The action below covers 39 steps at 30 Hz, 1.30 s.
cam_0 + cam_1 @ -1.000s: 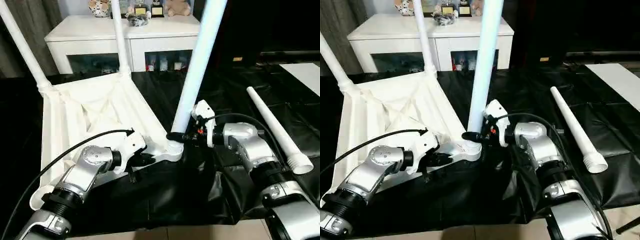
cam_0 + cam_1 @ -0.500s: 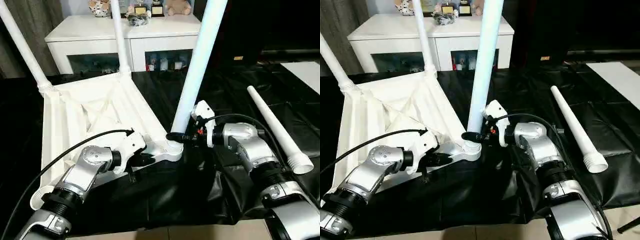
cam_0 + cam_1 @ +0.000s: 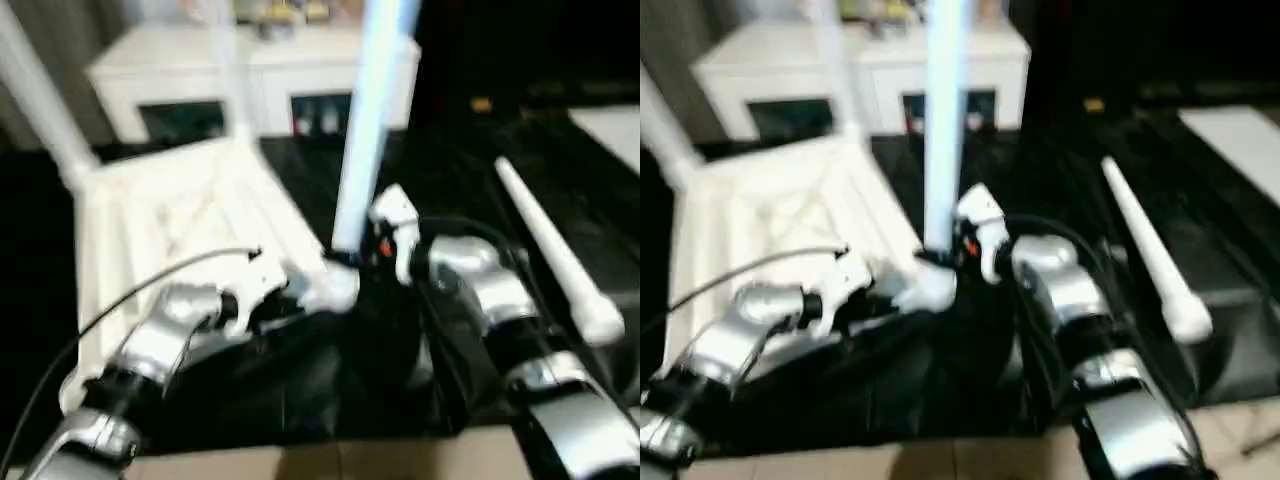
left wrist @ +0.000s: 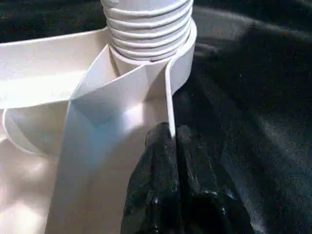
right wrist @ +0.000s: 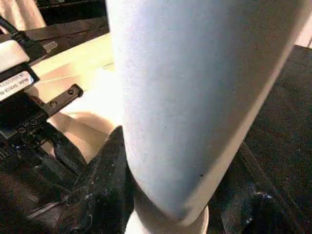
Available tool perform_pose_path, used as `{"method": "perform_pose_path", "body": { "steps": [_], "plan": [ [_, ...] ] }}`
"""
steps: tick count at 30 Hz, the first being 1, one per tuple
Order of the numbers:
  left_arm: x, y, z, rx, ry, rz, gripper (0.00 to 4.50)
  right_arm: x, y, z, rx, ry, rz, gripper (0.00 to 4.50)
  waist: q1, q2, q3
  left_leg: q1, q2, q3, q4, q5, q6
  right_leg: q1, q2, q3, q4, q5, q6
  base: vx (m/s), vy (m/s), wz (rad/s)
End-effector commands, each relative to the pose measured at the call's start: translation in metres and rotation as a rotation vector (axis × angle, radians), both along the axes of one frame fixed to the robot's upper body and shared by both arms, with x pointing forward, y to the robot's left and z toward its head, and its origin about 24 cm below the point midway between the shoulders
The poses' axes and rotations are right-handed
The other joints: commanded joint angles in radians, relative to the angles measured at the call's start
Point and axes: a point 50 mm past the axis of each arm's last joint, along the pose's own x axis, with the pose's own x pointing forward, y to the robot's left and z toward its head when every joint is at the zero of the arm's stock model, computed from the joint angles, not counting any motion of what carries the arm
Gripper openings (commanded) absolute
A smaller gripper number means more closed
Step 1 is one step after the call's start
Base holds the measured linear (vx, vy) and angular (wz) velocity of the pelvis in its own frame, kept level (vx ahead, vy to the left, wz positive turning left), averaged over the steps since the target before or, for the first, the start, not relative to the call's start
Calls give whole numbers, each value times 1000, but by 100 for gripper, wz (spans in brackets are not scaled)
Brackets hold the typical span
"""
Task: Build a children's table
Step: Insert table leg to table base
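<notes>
At the near corner socket of the upturned white plastic ribbed tabletop (image 3: 180,215), the right gripper (image 5: 165,204) clasps the upright tapered white tube leg (image 3: 365,120), seating it; the left gripper (image 4: 170,146) pinches the socket's rim. Next: fetch the loose white leg (image 3: 550,255), at three o'clock.

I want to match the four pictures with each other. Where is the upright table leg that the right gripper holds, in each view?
Left eye view: the upright leg rises from the near corner socket, centre.
Right eye view: same leg, slightly left of centre.
Left wrist view: its ribbed base sits in the socket, beyond the left gripper, shut on the tabletop rim.
Right wrist view: its shaft, between the right gripper's fingers.
Shared landmark: the corner socket.
</notes>
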Motion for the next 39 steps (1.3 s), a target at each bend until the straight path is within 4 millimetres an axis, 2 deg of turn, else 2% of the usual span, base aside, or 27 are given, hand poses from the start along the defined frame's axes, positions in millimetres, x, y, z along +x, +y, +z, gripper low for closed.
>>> {"method": "perform_pose_path", "body": {
  "steps": [1, 2, 3, 4, 5, 6, 8, 9, 11, 12, 13, 16, 19, 21, 23, 25, 28, 30, 33, 39],
  "plan": [
    [4, -13, 26, -53, -101, -97, 0, -16, -20, -46, -134, 207, -69, 184, -11, 14, -28, 2, 46, -9, -104, -511, 4, 30, -55, 51, -108, -425, -148, 0, 0, 0],
    [4, -12, 26, -41, -105, -102, 0, -16, -20, -40, -128, 194, -31, 184, -14, 12, -30, 5, 46, -11, -104, -545, 3, 29, -60, 51, -114, -467, -130, 0, 0, 0],
    [4, -11, 26, -30, -109, -104, 0, -17, -20, -34, -127, 181, 16, 184, -13, 7, -36, -1, 47, -12, -105, -502, 13, 40, -64, 56, -111, -421, -132, 0, 0, 0],
    [4, -11, 26, -30, -109, -104, 0, -17, -20, -34, -127, 181, 16, 184, -11, 8, -40, -2, 48, -9, -105, -466, 20, 42, -63, 58, -109, -373, -144, 0, 0, 0],
    [4, -11, 26, -28, -110, -104, 0, -17, -21, -31, -132, 179, 34, 184, -9, 4, -43, -7, 46, 2, -102, -388, 37, 44, -63, 61, -105, -287, -175, 0, 0, 0],
    [5, -10, 27, -24, -111, -106, 0, -17, -23, -27, -150, 176, 71, 184, -7, 2, -41, -9, 45, 10, -101, -356, 54, 45, -60, 57, -105, -295, -184, 0, 0, 0],
    [4, -9, 27, -21, -112, -109, 0, -17, -24, -26, -159, 172, 87, 184, -2, -3, -44, 3, 46, 22, -94, -341, 62, 33, -63, 63, -113, -363, -183, 0, 0, 0],
    [4, -9, 27, -17, -114, -115, 0, -15, -26, -24, -161, 169, 84, 184, 3, 0, -47, 2, 50, 26, -93, -300, 65, 33, -63, 66, -108, -324, -198, 58, -26, 16],
    [3, -10, 28, -15, -116, -126, 0, -13, -27, -20, -154, 166, 80, 184, 6, -3, -51, -10, 51, 30, -91, -235, 74, 42, -62, 64, -97, -251, -216, 54, -29, 10],
    [2, -10, 28, -15, -117, -130, 0, -12, -28, -17, -142, 161, 81, 184, 10, 0, -52, -16, 52, 31, -89, -210, 79, 46, -62, 62, -92, -240, -214, 0, 0, 0],
    [1, -10, 29, -13, -119, -145, 0, -10, -29, -12, -130, 151, 78, 184, 13, -3, -54, -16, 52, 33, -87, -192, 80, 47, -63, 61, -92, -230, -213, 0, 0, 0],
    [-2, -11, 29, -8, -115, -175, 0, -8, -30, -4, -120, 132, 95, 184, 19, 2, -68, -18, 54, 38, -72, -67, 101, 51, -58, 56, -68, -51, -249, 37, -3, 2],
    [-5, -12, 29, -2, -112, -189, 0, -10, -29, 5, -109, 112, 160, 184, 24, 3, -79, -21, 53, 39, -55, 42, 158, 53, -53, 49, -43, 152, -292, 18, 1, 0],
    [-5, -12, 28, 1, -111, -193, 0, -12, -29, 10, -106, 103, 201, 184, 28, 2, -82, -23, 52, 38, -47, 79, 186, 53, -53, 49, -35, 197, -305, 0, 0, 0],
    [-6, -12, 28, 5, -112, -196, 0, -12, -29, 14, -114, 88, 219, 184, 32, 1, -82, -24, 52, 39, -43, 87, 200, 51, -54, 48, -34, 196, -307, 0, 0, 0],
    [-6, -12, 28, 14, -114, -198, 0, -8, -26, 21, -91, 60, 204, 184, 39, -1, -82, -25, 55, 40, -41, 62, 198, 48, -57, 48, -35, 142, -304, 0, 0, 0],
    [-7, -12, 27, 22, -116, -200, 0, -5, -23, 28, -64, 33, 195, 184, 40, -1, -73, -26, 56, 43, -46, -19, 161, 45, -57, 49, -44, 31, -289, 0, 0, 0],
    [-8, -11, 26, 27, -115, -201, 0, -3, -19, 34, -30, 1, 171, 184, 39, 1, -72, -25, 58, 43, -50, -63, 119, 46, -58, 51, -46, -15, -276, 0, 0, 0],
    [-8, -11, 26, 30, -117, -202, 0, -1, -16, 36, -16, -24, 142, 184, 37, 1, -75, -27, 54, 43, -48, -56, 98, 48, -56, 52, -42, 16, -270, 0, 0, 0],
    [-8, -12, 26, 32, -120, -203, 0, 4, -12, 44, 60, -73, 73, 184, 30, 1, -81, -33, 50, 42, -41, -6, 116, 53, -56, 50, -34, 84, -278, 0, 0, 0]
  ]
}}
